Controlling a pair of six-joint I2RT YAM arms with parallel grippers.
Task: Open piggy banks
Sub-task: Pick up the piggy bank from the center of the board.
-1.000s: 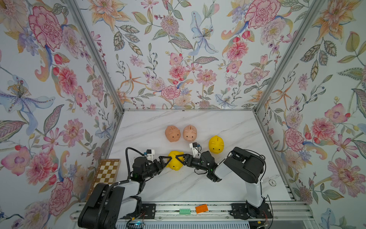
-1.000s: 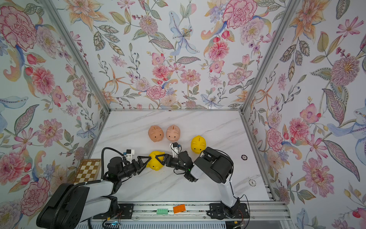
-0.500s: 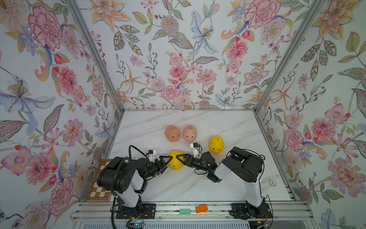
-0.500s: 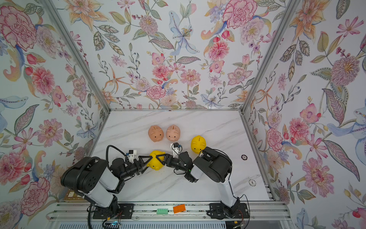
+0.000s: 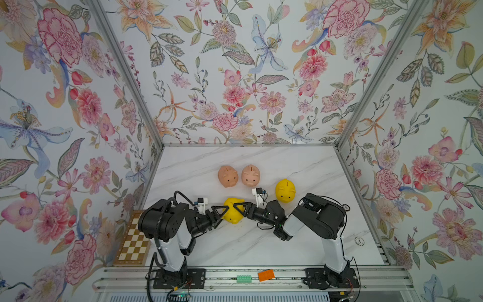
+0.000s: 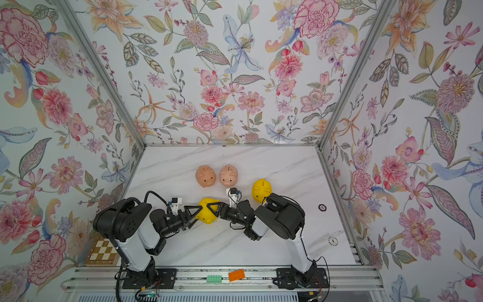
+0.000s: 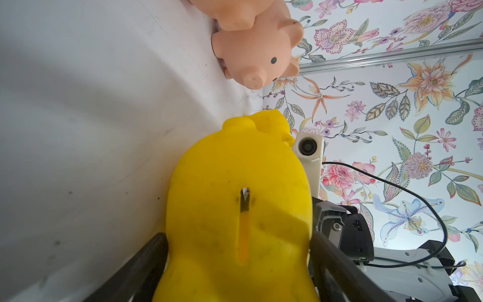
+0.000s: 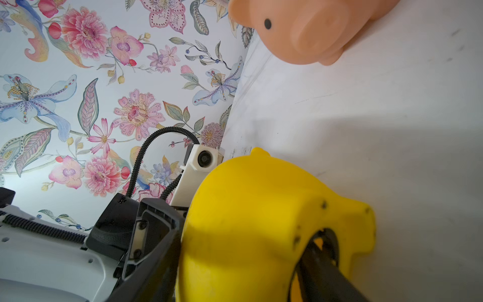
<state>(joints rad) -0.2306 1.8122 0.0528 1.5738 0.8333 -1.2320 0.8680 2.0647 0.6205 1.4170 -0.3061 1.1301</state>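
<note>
A yellow piggy bank (image 5: 233, 212) (image 6: 207, 213) lies on its side at the table's middle front, between both arms. My left gripper (image 5: 223, 214) is shut on its body; in the left wrist view its fingers (image 7: 154, 245) press both flanks of the yellow pig (image 7: 235, 183), coin slot facing the camera. My right gripper (image 5: 241, 210) is shut on its wall: one finger (image 8: 317, 261) sits inside the round belly hole (image 8: 324, 235), the other outside. Two peach-pink piggy banks (image 5: 228, 176) (image 5: 251, 175) and another yellow one (image 5: 285, 191) stand behind.
A chessboard (image 5: 133, 240) lies at the table's left front edge. A small black round plug (image 6: 322, 207) and a white disc (image 6: 333, 241) lie near the right wall. Green (image 5: 244, 278) and orange (image 5: 266, 275) bricks rest on the front rail.
My left gripper has closed from wide open onto the yellow piggy bank, and the left arm's upper links have risen from lying low to upright. The right arm has hardly moved.
</note>
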